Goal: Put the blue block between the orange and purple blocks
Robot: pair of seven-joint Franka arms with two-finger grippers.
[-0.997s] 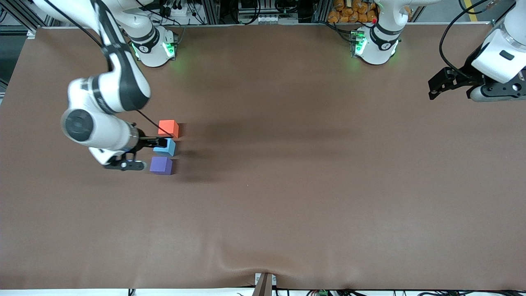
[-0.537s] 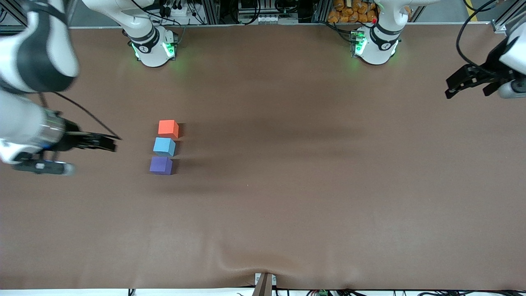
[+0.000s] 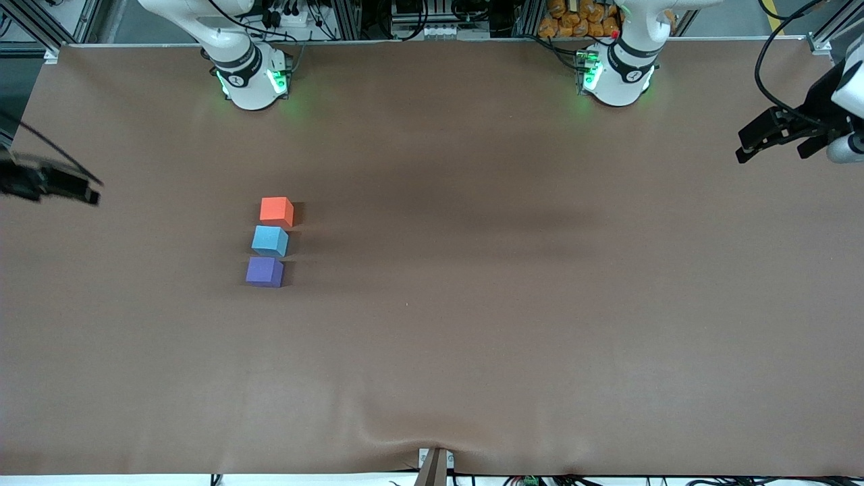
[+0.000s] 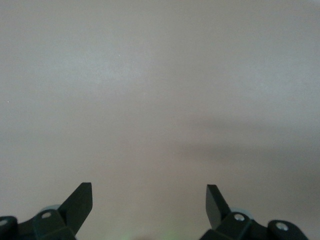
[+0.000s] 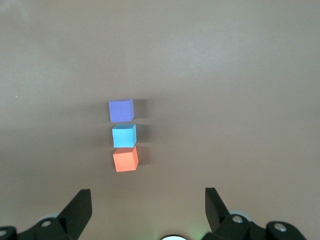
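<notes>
Blue block (image 3: 270,240) is set between the orange block (image 3: 276,210) at its 12 o'clock and the purple block (image 3: 264,271) at 6. Right gripper (image 5: 147,206) and left gripper (image 4: 149,202) are held spread and empty at the table's (image 3: 513,324) two ends.

**Three cubes in a row on the brown surface**

The blue block (image 3: 270,241), a small light sky-blue matte cube, sits flat on the surface between the other two, toward the right arm's end of the table. The orange block (image 3: 277,211), bright orange-red, lies just beside it, farther from the front camera. The purple block (image 3: 264,271), a muted violet, lies just beside it on the nearer side. All three are the same size and rest upright in a short, slightly slanted line. Narrow gaps seem to separate them, though contact cannot be ruled out. Nothing holds any of them.
</notes>
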